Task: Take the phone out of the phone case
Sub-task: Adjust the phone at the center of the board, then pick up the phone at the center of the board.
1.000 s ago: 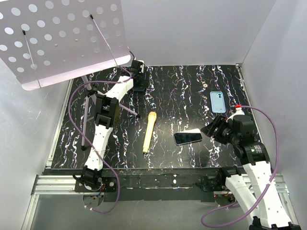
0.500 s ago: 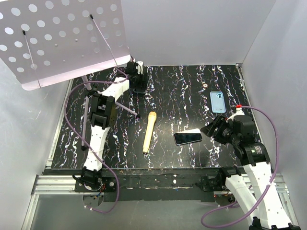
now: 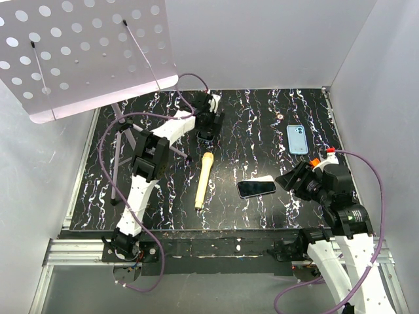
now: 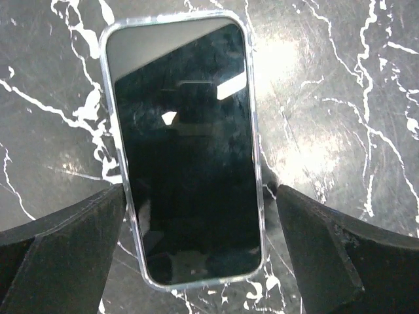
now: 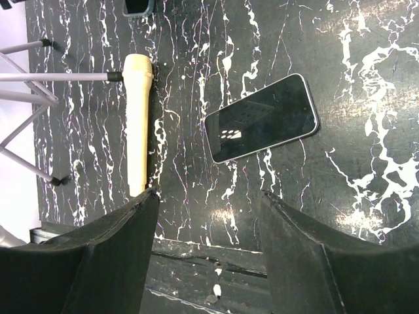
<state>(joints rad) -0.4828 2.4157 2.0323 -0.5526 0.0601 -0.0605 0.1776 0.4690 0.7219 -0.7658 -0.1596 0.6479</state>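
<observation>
With my left arm stretched out to twelve o'clock on the marble table (image 3: 262, 118), the left gripper (image 3: 208, 124) hangs over the job piece and partly hides it from the overhead camera. Its wrist camera gives me the detail. The phone (image 4: 183, 137) lies flat, dark screen up, seated in its clear case (image 4: 112, 118), whose rim shows all the way round the glass. The left gripper (image 4: 200, 196) is spread wide, with one finger at nine o'clock and the other at three o'clock of the phone's near end. The nine o'clock finger looks to be against the case edge. A thin shadow sits between the three o'clock finger and the case, so I can't say that one is touching. The phone rests on the table, not lifted.

My right gripper (image 3: 291, 178) hovers at four o'clock with its jaws apart and nothing between them. Through the right gripper (image 5: 208, 196) I see a second dark handset (image 5: 262, 118) lying flat and slanted on the marble, and at nine o'clock from it a cream microphone (image 5: 137, 124). Overhead, that handset (image 3: 256, 188) sits just beside the right fingers, apart from them. A light-blue handset or case (image 3: 298, 139), I can't tell which, lies at two o'clock. A perforated music stand (image 3: 85, 52) fills ten o'clock.
</observation>
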